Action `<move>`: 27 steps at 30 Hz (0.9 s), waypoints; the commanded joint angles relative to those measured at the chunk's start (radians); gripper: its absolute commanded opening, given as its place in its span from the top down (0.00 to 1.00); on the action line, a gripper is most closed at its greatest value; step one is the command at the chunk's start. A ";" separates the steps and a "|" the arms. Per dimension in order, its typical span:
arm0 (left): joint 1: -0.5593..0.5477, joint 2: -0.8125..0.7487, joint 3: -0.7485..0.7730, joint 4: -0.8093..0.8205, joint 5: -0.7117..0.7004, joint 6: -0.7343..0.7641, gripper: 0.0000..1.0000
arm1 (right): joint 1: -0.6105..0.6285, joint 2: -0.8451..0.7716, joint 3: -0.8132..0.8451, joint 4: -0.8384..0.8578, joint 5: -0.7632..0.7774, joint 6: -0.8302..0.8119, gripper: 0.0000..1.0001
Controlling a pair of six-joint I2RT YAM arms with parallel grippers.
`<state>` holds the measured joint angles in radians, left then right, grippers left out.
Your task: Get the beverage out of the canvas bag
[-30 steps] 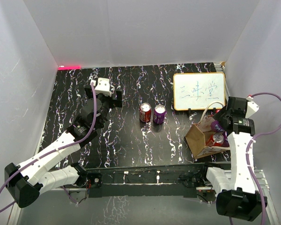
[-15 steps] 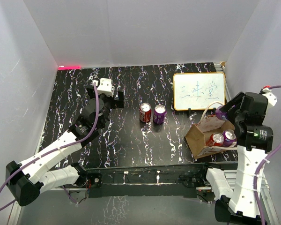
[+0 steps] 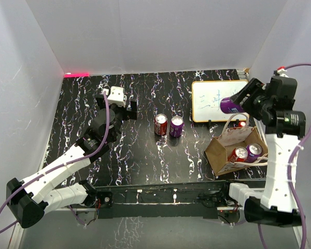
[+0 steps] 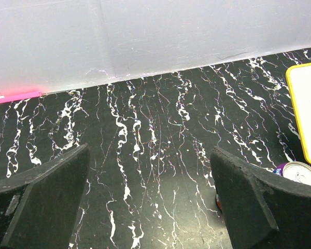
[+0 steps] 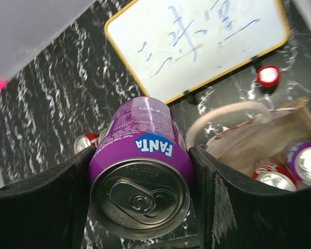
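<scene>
My right gripper [image 3: 233, 104] is shut on a purple Fanta can [image 3: 227, 105], held in the air above and behind the tan canvas bag [image 3: 221, 151]. In the right wrist view the can [image 5: 145, 155] lies on its side between the two black fingers [image 5: 36, 207], its top toward the camera, with the bag [image 5: 254, 142] below right. A red can [image 3: 239, 154] and a purple can [image 3: 254, 151] stand inside the bag. My left gripper [image 3: 120, 106] hangs open over the far left of the table, nothing between its fingers [image 4: 259, 197].
A red can [image 3: 160, 124] and a purple can [image 3: 176, 126] stand together mid-table. A yellow-framed whiteboard [image 3: 217, 101] leans at the back right, with a small red cap [image 3: 242, 123] by its foot. White walls enclose the black marbled table [image 3: 145, 150].
The right arm has risen from the bag mouth with the purple can, carrying it up and back toward the whiteboard. The left gripper shifted slightly, then stayed still.
</scene>
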<state>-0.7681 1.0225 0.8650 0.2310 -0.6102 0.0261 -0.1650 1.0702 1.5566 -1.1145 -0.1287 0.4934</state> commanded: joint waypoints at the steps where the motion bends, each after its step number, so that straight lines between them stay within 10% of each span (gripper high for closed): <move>1: -0.004 -0.003 0.003 0.014 -0.008 0.001 0.03 | 0.024 0.032 0.056 0.165 -0.215 -0.003 0.92; 10: -0.002 0.012 0.008 0.010 -0.010 0.000 0.03 | 0.142 0.161 0.118 0.136 -0.345 -0.003 0.92; 27: 0.050 0.012 0.012 0.009 -0.075 0.009 0.03 | 0.962 0.415 0.125 0.110 0.340 0.102 0.92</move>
<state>-0.7456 1.0592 0.8650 0.2237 -0.6281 0.0269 0.7033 1.4391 1.6306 -1.0576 -0.0216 0.5632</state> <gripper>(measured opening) 0.970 0.668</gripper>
